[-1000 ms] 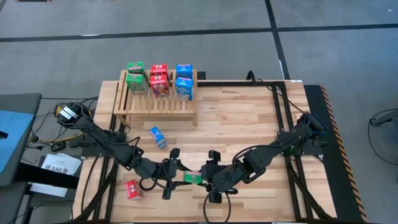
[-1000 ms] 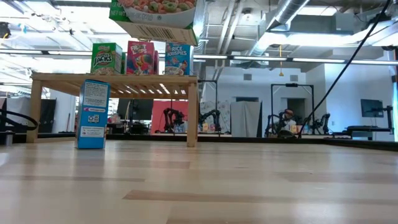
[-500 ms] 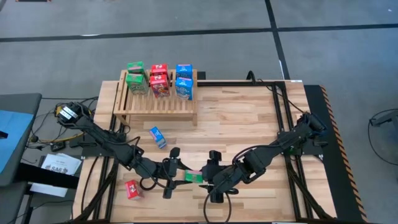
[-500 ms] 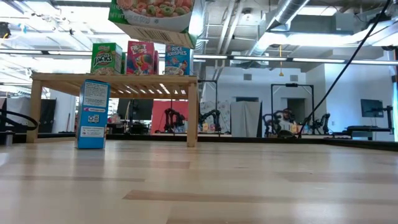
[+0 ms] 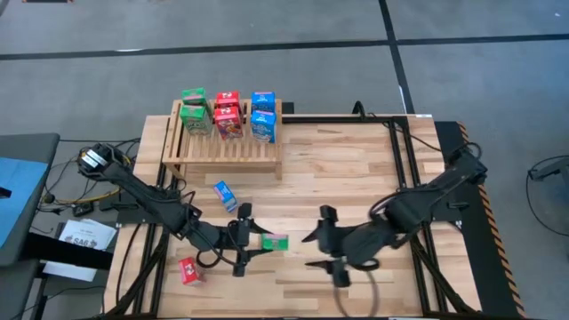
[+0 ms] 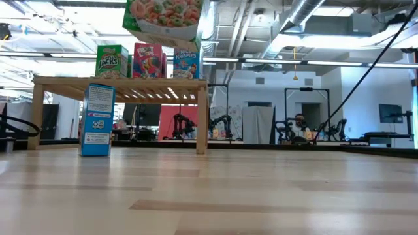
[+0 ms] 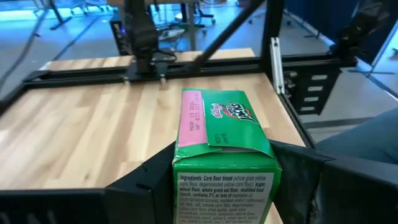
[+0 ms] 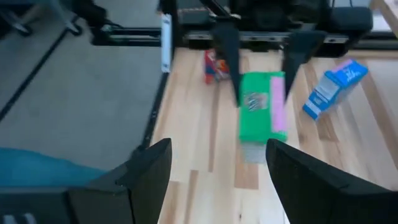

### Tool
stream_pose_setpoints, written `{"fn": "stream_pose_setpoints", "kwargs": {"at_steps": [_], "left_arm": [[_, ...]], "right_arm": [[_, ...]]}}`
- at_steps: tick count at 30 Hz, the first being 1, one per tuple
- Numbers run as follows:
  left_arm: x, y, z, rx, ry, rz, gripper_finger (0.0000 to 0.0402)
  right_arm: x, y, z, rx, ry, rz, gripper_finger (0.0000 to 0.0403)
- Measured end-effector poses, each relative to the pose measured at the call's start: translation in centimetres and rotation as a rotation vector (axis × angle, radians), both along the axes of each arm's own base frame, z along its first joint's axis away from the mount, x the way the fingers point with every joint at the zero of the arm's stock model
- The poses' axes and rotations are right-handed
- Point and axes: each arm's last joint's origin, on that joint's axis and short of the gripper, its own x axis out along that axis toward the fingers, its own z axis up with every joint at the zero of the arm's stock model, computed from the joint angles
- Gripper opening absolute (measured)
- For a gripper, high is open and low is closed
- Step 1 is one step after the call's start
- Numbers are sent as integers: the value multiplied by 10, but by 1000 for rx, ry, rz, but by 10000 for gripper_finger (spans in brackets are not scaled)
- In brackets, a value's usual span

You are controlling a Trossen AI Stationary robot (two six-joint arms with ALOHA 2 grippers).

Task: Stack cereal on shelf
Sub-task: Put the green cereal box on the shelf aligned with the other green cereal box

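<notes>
- High view: our left gripper (image 5: 252,246) is clamped on a green cereal box (image 5: 275,242) over the near middle of the table. Our right gripper (image 5: 325,240) stands just beside it, fingers spread and empty. The slatted wooden shelf (image 5: 222,149) sits at the far left and carries six boxes in green, red and blue. A blue box (image 5: 226,196) lies on the planks in front of it, and a red box (image 5: 188,270) lies near the left edge.
- Low view: the green box (image 6: 164,21) hangs high and tilted, above the level of the shelf top (image 6: 121,81). The blue box (image 6: 98,119) stands upright beside the shelf's leg.
- Left wrist view: our fingers (image 7: 149,180) press the broad sides of the Apple Jacks box (image 7: 222,147). We judge it light, thin-walled cardboard that dents easily, so a gentle squeeze across the flat sides suits it.
- Right wrist view: our open fingers (image 8: 149,168) face the green box (image 8: 261,113), apart from it.
</notes>
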Motion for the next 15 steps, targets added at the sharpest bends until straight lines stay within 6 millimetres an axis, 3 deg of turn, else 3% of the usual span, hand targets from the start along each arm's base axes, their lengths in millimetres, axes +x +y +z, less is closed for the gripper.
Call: {"fn": "stream_pose_setpoints", "kwargs": {"at_steps": [7, 15], "left_arm": [[-21, 16, 22, 33, -6, 70, 183], [-58, 44, 44, 38, 10, 243, 183]], "right_arm": [[-39, -3, 32, 27, -73, 74, 286], [-78, 6, 49, 48, -100, 181, 286]]}}
